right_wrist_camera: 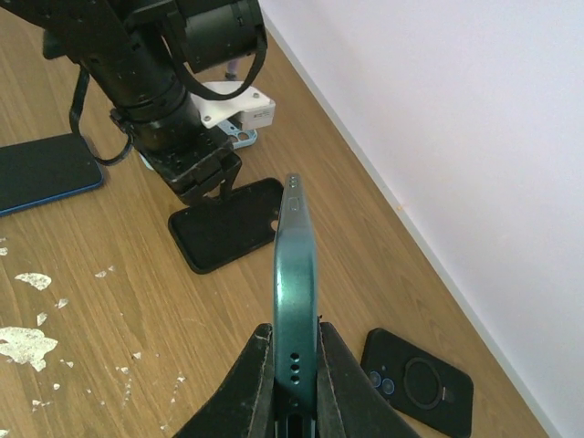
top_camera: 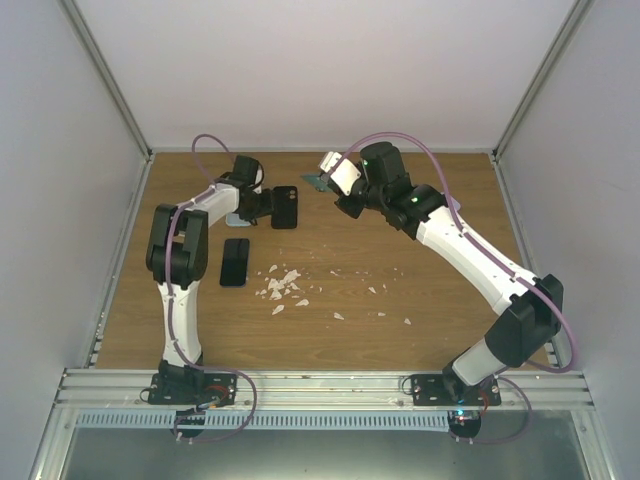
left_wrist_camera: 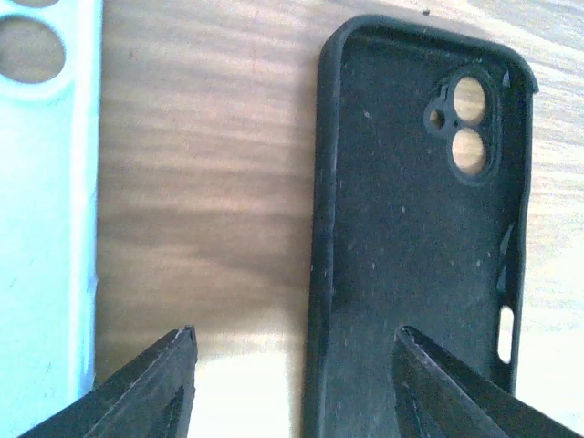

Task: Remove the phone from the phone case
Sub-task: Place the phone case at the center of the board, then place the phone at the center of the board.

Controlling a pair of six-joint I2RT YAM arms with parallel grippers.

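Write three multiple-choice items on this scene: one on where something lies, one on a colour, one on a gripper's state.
1. Where does the empty black case lie?
A. Flat on the table, just ahead of the left gripper
B. Leaning on the back wall
C. Inside a drawer

2. What colour is the phone in the right gripper?
A. Red
B. Dark green
C. White

3. How does the left gripper stand?
A. Shut on the black case
B. Shut on a phone
C. Open, holding nothing

Answers:
1 A: the left wrist view shows the case lying inside up on the wood.
2 B: the right wrist view shows a dark green phone held on edge.
3 C: its fingers stand apart with nothing clasped between them.
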